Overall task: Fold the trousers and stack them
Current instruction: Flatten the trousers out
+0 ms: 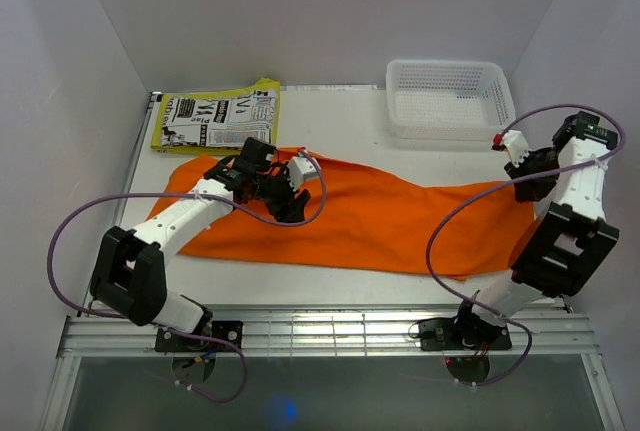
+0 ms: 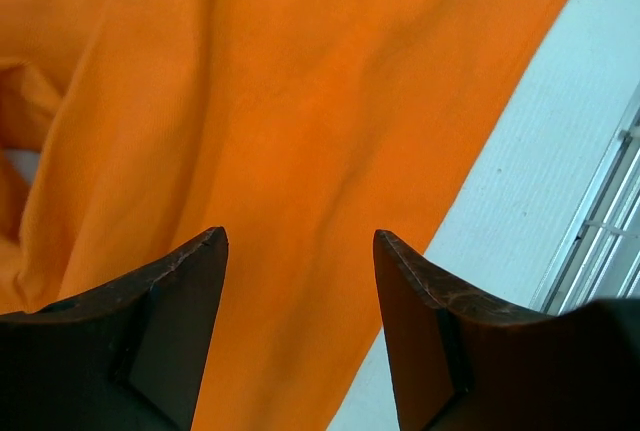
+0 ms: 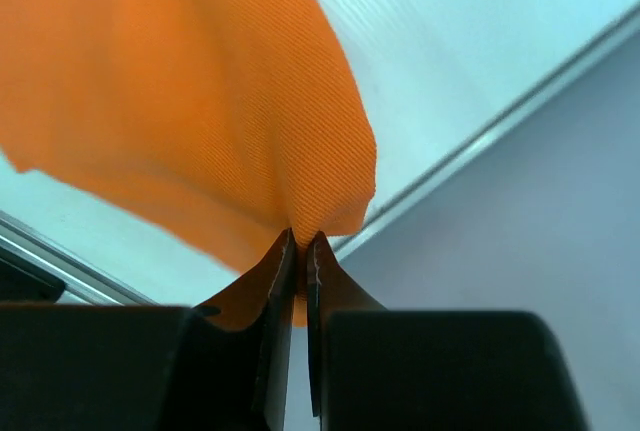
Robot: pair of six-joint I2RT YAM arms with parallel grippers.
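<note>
Orange trousers [image 1: 380,221] lie flat across the middle of the top view, long axis left to right, with the right gripper [image 3: 300,243] pinching their right-end corner and the left gripper [image 2: 298,241] spread wide over their left end, holding nothing.

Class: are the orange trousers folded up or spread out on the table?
Spread out: the trousers lie long across the table, one end pinched in the right hand.

Printed paper [image 1: 218,116] — black lettering, too small to read.
</note>
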